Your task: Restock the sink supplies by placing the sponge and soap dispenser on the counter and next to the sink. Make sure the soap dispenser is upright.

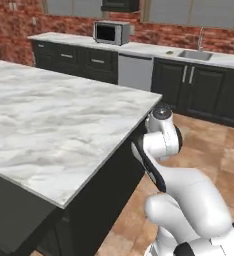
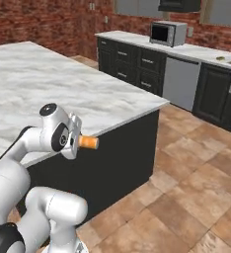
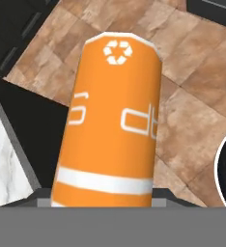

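Observation:
My gripper is shut on the orange soap dispenser, which sticks out sideways, roughly level, beside the island's near edge. In the hand view the soap dispenser stands close up, with white lettering and a recycling mark, above the tiled floor. The sink with its thin faucet lies far back on the counter. A small yellowish thing, apparently the sponge, rests on the counter just left of the sink, also as the sponge in the right base view.
A broad marble island stands close on my left. A microwave sits on the back counter above dark cabinets and a steel dishwasher. Tiled floor stretches between the island and the counter.

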You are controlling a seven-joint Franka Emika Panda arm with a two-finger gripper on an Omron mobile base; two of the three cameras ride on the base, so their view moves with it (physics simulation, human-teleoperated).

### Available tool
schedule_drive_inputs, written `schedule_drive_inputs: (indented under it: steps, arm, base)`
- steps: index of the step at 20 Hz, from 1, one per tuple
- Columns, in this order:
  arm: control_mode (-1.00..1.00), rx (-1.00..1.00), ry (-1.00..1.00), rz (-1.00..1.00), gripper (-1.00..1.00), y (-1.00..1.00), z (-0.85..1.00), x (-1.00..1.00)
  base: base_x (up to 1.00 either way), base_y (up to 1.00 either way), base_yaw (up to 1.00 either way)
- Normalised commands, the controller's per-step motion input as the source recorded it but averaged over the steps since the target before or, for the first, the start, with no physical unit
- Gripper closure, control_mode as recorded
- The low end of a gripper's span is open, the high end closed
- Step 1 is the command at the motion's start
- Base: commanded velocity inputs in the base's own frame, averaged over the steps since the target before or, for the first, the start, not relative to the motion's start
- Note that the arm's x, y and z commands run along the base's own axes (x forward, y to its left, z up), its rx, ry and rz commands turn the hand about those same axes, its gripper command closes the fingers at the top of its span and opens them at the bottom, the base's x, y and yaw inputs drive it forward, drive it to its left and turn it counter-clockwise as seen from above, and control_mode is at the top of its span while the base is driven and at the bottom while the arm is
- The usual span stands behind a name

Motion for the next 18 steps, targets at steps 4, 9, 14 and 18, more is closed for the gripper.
schedule_drive_inputs:
  steps: [4, 9, 14, 18]
  arm:
    - [1.00, 0.00, 0.00, 0.00, 1.00, 0.00, 0.00, 0.00]
    - [1.00, 0.00, 0.00, 0.00, 1.00, 0.00, 0.00, 0.00]
    - [1.00, 0.00, 0.00, 0.00, 1.00, 0.00, 0.00, 0.00]
    - [1.00, 0.00, 0.00, 0.00, 1.00, 0.00, 0.00, 0.00]
  base:
    - [1.00, -0.85, -0.51]
    - [1.00, -0.66, -0.46]
    - [1.00, -0.17, -0.36]
    - [1.00, 0.00, -0.31]
